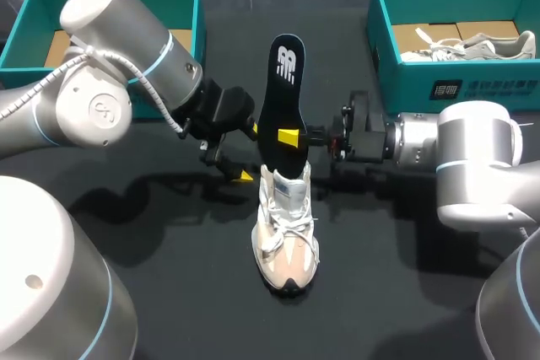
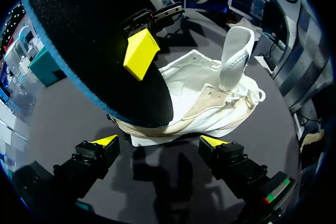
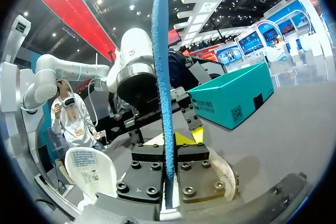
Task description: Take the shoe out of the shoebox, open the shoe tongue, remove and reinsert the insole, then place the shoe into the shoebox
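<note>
Insole stands on end, lower tip in the white sneaker's opening, pinched between the right gripper's fingers. Sneaker sits mid-table, long axis front to back, toe toward the robot. Left gripper hangs just beside, fingers spread, grasping nothing.

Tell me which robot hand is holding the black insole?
The right gripper: its yellow tips pinch the insole from both sides. The left gripper hangs open beside the shoe, holding nothing.
</note>
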`<state>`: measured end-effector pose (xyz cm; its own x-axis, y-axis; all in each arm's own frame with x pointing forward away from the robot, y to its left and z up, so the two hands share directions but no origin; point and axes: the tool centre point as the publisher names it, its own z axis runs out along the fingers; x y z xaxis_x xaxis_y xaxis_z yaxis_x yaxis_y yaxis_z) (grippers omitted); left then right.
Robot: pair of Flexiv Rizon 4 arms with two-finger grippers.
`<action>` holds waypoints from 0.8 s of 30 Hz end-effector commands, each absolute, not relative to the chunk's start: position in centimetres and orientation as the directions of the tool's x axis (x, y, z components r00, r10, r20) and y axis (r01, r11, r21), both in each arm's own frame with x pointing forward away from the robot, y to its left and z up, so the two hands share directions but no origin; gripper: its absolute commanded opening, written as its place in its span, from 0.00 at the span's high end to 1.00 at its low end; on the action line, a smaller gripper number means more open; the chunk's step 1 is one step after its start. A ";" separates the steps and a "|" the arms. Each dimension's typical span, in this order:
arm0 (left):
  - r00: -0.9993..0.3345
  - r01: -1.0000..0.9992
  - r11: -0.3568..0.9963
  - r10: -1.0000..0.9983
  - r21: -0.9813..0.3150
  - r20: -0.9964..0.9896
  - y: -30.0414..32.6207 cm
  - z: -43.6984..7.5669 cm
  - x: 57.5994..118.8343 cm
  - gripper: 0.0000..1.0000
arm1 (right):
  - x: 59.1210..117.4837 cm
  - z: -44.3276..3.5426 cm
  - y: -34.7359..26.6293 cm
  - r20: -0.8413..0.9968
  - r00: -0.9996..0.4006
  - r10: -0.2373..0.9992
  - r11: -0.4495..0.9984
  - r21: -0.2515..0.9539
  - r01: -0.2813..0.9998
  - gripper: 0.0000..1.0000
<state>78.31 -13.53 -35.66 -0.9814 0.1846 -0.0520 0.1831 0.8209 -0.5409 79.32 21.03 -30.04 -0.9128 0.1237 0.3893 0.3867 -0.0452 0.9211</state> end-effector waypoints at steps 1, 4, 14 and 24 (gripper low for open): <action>-0.981 0.184 0.821 0.184 -0.540 -0.054 -13.5 -35.7 78.2 0.00 | 79.0 -30.3 21.2 0.396 -0.910 0.127 -0.038 0.918 0.394 1.00; -0.981 0.184 0.821 0.184 -0.540 -0.054 -13.5 -35.7 78.2 0.00 | 78.9 -30.5 21.3 0.402 -0.907 0.128 -0.036 0.916 0.401 1.00; -0.981 0.184 0.821 0.184 -0.540 -0.054 -13.5 -35.7 78.2 0.00 | 78.0 -31.3 21.1 0.427 -0.895 0.127 -0.048 0.904 0.425 1.00; -0.981 0.184 0.821 0.184 -0.540 -0.054 -13.5 -35.7 78.2 0.00 | 77.3 -32.3 20.9 0.457 -0.882 0.112 -0.056 0.889 0.454 1.00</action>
<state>78.31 -13.53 -35.66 -0.9814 0.1846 -0.0520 0.1831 0.8209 -0.5409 77.57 20.92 -31.74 -0.8820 0.1184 0.4562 0.4529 -0.0551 0.8899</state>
